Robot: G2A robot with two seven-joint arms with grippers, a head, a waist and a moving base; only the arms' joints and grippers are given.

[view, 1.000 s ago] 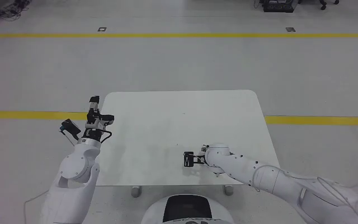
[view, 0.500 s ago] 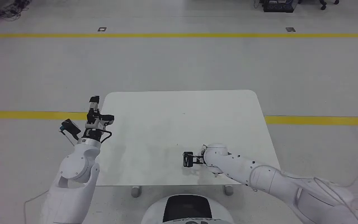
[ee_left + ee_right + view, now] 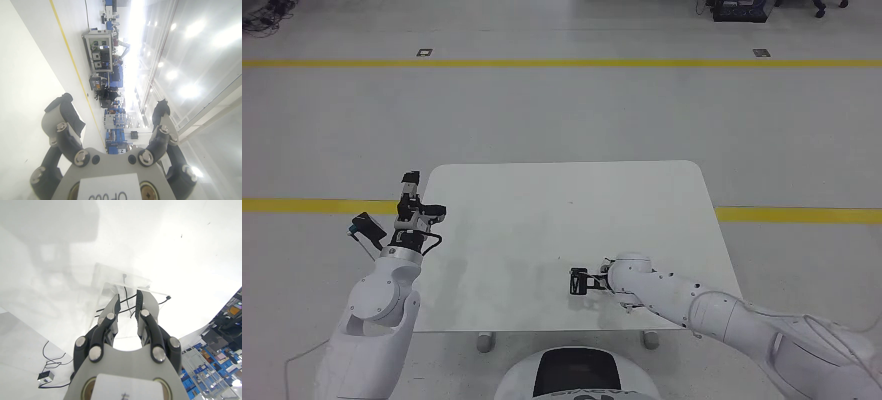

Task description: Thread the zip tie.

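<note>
Several thin black zip ties [image 3: 167,297] lie crossed in a shallow clear tray [image 3: 105,275] on the white table [image 3: 562,200]. My right gripper [image 3: 128,294] is down in this tray near the table's front edge [image 3: 577,283]. Its fingers [image 3: 140,300] are a narrow gap apart, and one upright zip tie strand [image 3: 125,289] runs between them without being pinched. My left gripper [image 3: 113,100] is wide open and holds nothing. It stands raised off the table's left edge [image 3: 412,215], pointing level and away.
The table's front edge runs close behind the right gripper. On the floor beneath lie a small grey box [image 3: 44,376] and a loose cable. A yellow floor line [image 3: 802,214] runs behind the table.
The right arm's elbow shifts very slightly while its gripper stays over the tray. The left arm has not moved.
</note>
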